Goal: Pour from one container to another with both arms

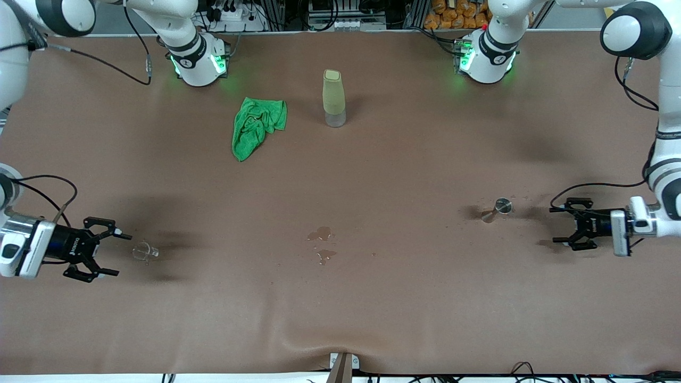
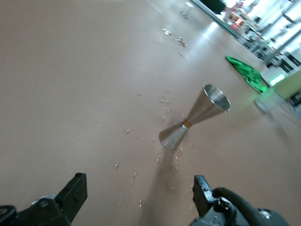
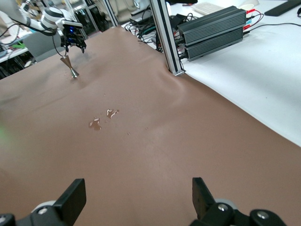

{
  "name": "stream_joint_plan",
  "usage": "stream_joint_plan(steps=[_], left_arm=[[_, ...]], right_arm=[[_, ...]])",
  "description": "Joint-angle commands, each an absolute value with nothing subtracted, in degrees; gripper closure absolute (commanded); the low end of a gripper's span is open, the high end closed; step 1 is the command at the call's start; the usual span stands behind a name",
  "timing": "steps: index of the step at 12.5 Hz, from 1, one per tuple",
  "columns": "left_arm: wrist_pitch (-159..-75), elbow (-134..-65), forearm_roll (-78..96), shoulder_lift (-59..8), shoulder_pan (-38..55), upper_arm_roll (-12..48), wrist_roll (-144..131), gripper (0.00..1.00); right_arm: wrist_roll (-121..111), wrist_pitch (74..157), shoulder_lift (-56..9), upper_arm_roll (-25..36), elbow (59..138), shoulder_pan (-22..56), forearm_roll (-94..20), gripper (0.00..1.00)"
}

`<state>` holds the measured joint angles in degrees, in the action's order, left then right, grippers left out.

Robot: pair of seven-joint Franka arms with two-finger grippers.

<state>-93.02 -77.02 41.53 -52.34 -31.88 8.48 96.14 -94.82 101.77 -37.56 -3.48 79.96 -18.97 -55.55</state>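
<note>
glass cup [image 1: 144, 250]: upright near the right arm's table edge, just beside right gripper [image 1: 113, 254], fingers spread, empty
jigger [image 1: 497, 209]: upright, near left gripper [image 1: 561, 225], spread, empty

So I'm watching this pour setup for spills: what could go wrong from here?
1. The glass cup is tiny and clear; the open right pincer beside it could knock it over while closing in.
2. The steel jigger stands on a narrow base among droplets; the open left pincer could tip it.
3. The puddle at mid-table shows that liquid spills easily here.
</note>
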Motion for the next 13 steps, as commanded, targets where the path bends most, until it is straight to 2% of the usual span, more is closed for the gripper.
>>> stream_joint_plan(steps=[1, 7, 11, 13], left_arm=[[-92.2, -74.3, 40.2, -51.2, -31.5, 8.1, 85.8, 0.0], [-99.4, -71.0, 32.4, -46.0, -26.3, 8.3, 62.4, 0.0], [-99.9, -71.0, 24.9, -40.5, -22.1, 8.2, 46.5, 0.0], [-99.9, -71.0, 19.7, -37.8, -20.0, 8.2, 41.5, 0.0]], right_arm=[[-83.6, 102.7, -30.3, -3.3, 82.1, -16.3, -50.4, 0.0], [-63.2, 102.6, -19.1, -3.3, 85.4, -12.0, -40.4, 0.0], [-43.6, 102.7, -9.5, -3.2, 89.0, -7.2, -27.4, 0.0], [-36.0, 101.0, -6.8, -1.5, 89.2, -4.7, -20.9, 0.0]])
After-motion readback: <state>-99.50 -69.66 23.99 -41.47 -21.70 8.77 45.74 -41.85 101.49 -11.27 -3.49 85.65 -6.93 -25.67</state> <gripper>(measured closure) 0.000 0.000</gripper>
